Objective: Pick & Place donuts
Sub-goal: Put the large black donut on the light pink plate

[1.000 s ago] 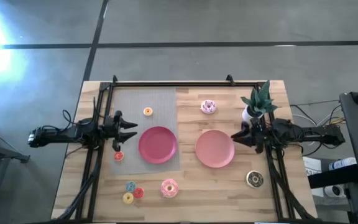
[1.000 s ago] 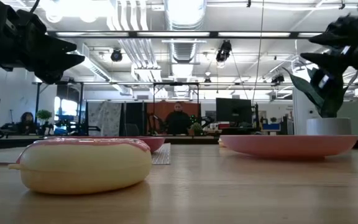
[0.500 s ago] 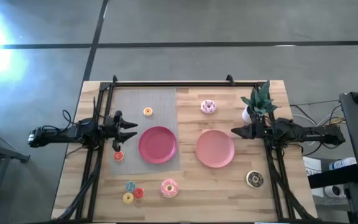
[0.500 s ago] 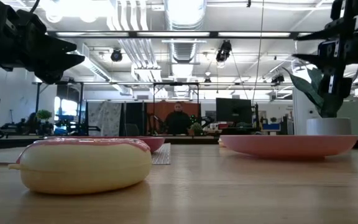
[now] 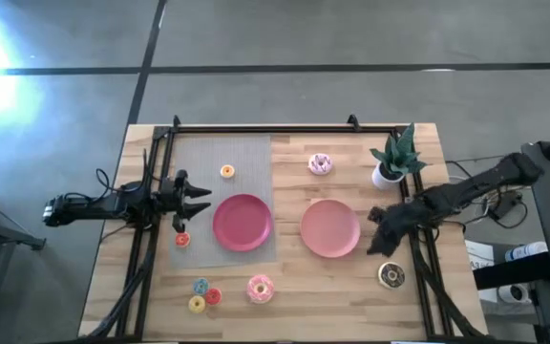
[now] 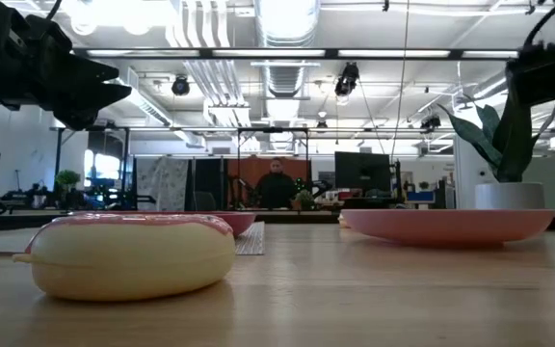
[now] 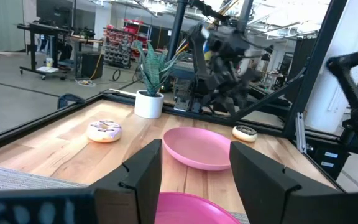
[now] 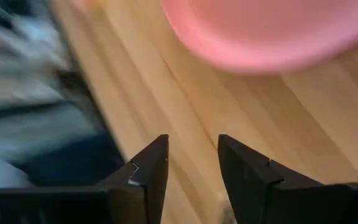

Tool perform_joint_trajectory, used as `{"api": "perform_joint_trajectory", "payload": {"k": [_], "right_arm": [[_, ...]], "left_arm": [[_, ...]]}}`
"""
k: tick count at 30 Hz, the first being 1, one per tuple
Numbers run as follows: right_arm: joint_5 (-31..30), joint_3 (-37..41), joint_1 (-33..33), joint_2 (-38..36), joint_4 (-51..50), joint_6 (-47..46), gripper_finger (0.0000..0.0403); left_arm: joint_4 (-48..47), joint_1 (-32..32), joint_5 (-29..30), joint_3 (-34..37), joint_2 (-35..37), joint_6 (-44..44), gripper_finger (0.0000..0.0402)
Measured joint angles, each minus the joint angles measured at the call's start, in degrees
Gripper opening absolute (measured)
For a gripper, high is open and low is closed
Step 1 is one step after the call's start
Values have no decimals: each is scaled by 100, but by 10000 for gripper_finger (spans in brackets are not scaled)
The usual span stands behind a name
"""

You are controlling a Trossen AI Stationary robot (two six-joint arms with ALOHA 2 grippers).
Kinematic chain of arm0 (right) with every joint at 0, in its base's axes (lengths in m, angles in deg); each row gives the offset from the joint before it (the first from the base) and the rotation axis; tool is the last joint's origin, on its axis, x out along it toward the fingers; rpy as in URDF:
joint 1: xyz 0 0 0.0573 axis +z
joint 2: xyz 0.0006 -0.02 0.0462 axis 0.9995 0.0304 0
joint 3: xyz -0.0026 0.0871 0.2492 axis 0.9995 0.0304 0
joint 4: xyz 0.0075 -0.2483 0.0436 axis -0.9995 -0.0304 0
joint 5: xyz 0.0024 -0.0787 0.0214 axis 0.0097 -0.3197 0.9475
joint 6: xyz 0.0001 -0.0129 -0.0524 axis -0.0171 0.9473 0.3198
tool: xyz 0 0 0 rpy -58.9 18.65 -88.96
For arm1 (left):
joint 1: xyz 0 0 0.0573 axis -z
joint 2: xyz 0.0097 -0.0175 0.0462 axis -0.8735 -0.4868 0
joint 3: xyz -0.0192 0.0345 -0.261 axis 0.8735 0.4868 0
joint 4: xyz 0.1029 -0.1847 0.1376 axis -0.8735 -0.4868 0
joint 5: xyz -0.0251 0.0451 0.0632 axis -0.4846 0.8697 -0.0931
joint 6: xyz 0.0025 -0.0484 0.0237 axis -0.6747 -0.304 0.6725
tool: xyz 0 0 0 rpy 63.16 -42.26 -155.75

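Note:
My left gripper (image 5: 201, 201) hangs open over the grey mat, left of the left pink plate (image 5: 243, 222); its open fingers (image 7: 140, 171) frame the right one in the left wrist view. My right gripper (image 5: 375, 237) is open beside the right pink plate (image 5: 330, 227), just far of the chocolate donut (image 5: 391, 275), and touches nothing. The right wrist view shows its gap (image 8: 191, 162) over bare wood, with the plate's rim (image 8: 266, 37) beyond. The sprinkled donut (image 5: 320, 164), pink iced donut (image 5: 260, 288) and several tiny donuts, such as the orange one (image 5: 227, 172), lie flat on the table.
A potted plant (image 5: 394, 158) stands near the far right corner, close behind the right arm. A black frame (image 5: 265, 126) runs along the far edge and both sides. Tiny blue, red and yellow donuts (image 5: 203, 294) cluster near the near edge. A grey mat (image 5: 222, 153) covers the far part of the table's left half.
My right gripper has swung from beside the plant toward the table's near edge, tipping down, and now sits between the right plate and the chocolate donut. The donuts and plates have not moved.

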Motion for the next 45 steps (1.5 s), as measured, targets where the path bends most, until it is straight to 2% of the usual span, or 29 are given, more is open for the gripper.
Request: {"api": "perform_joint_trajectory", "payload": {"k": [3,7,11,17,23,28,31,36,41,43,45], "right_arm": [[262,-534,351,1101,-727,516,144],[742,-1040,757,2368,-1394,1266,183],[650,-1369,1118,3193,-1671,2166,225],[111,-1565,1323,3491,-1794,2856,248],[75,-1312,1401,3343,-1938,3168,249],[119,-1016,1402,3301,-1643,3167,247],[237,-814,1398,3416,-1159,3138,236],[254,-767,1389,3615,-1111,2943,195],[200,-919,1371,3421,-1096,2827,90],[-112,-1093,1290,3215,-1104,2543,40],[-433,-1293,1199,2956,-1155,2290,22]], "left_arm": [[-1,-1,0,-1,0,1,163],[1,0,0,0,0,2,163],[0,-2,0,-1,0,0,163],[1,-1,0,0,0,-1,163],[3,-2,0,0,0,2,163],[3,0,0,-1,0,0,163],[4,-1,0,1,0,0,163],[5,0,0,1,0,-1,163],[3,-1,0,-1,-24,2,163],[1,-2,0,0,-24,1,163],[1,-2,0,0,-35,1,163]]}}
